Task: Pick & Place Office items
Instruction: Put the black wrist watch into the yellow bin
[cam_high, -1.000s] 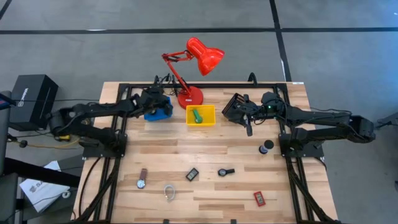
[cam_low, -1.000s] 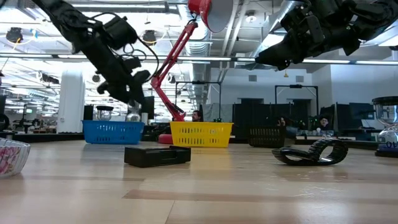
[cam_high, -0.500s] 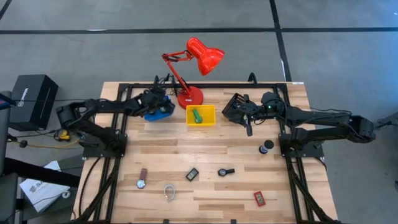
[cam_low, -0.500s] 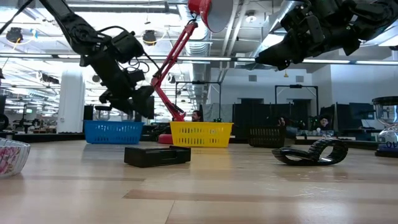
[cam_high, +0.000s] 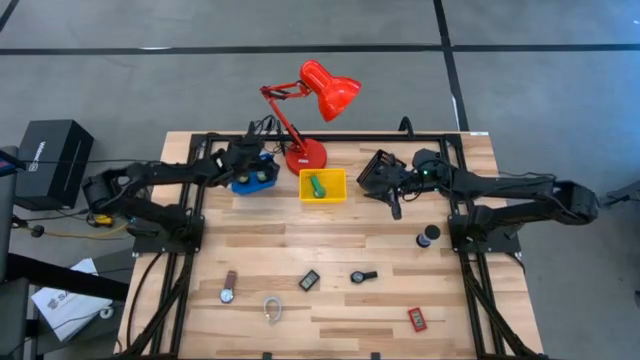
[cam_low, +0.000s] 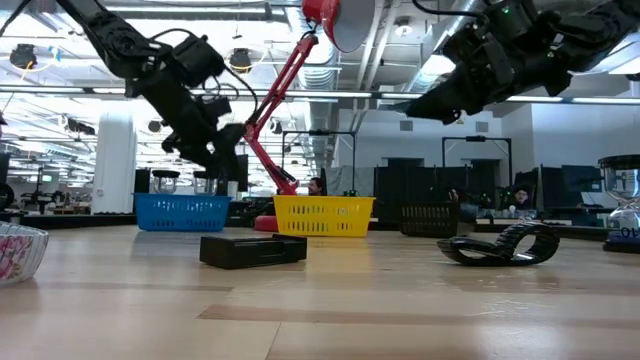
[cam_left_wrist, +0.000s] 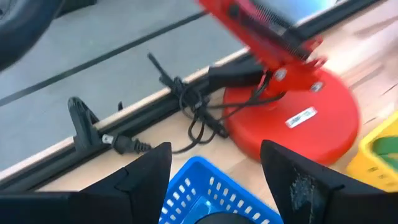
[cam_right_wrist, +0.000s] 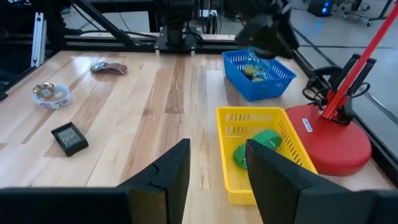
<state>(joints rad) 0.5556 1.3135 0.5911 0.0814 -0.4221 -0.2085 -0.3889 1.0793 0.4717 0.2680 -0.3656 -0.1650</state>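
My left gripper (cam_high: 247, 166) hovers open and empty over the blue tray (cam_high: 258, 182), which holds small items (cam_right_wrist: 252, 70). In the left wrist view its fingers (cam_left_wrist: 214, 152) stand apart above the tray rim (cam_left_wrist: 205, 180). My right gripper (cam_high: 396, 203) is open and empty in the air beside the black tray (cam_high: 372, 170). The green stubby piece (cam_high: 317, 186) lies in the yellow tray (cam_high: 323, 198). On the table lie a black cylinder (cam_high: 428, 237), a wristwatch (cam_high: 229, 288), a clear ring (cam_high: 272, 308), two black gadgets (cam_high: 309, 280) (cam_high: 363, 276) and a red rectangle (cam_high: 417, 319).
The red desk lamp (cam_high: 305, 155) stands between the blue and yellow trays, its head (cam_high: 330, 90) reaching past the far edge. Its base (cam_left_wrist: 292, 118) and cable are close beyond my left gripper. The loose items lie on the table's near half.
My left gripper has shifted slightly above the blue tray. A small shiny-topped item that was at its fingertips now stands in the tray. My right gripper has lowered slightly.
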